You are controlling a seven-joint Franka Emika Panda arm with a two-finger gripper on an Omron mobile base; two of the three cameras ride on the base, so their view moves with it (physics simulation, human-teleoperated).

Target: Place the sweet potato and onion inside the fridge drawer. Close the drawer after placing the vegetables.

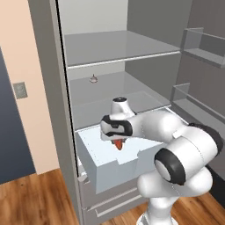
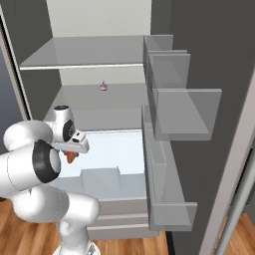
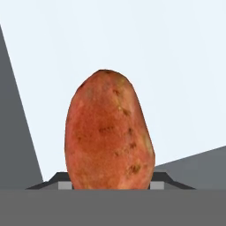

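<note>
We see the fridge (image 1: 52, 88) standing open, with the fridge drawer (image 1: 105, 169) pulled out below the glass shelves (image 1: 118, 48). Our arm (image 1: 176, 149) reaches over the drawer's front edge. The jaws of the gripper (image 1: 117, 141) are pinching the sweet potato (image 3: 109, 132), held above the drawer's white floor near its front wall. A small item (image 1: 93, 79) sits on a shelf at the back.

Arm (image 1: 176, 145) bent forward, fingers (image 3: 62, 181) clamped, pointing down

Glossy white rounded arm segments, black joint bands
</note>
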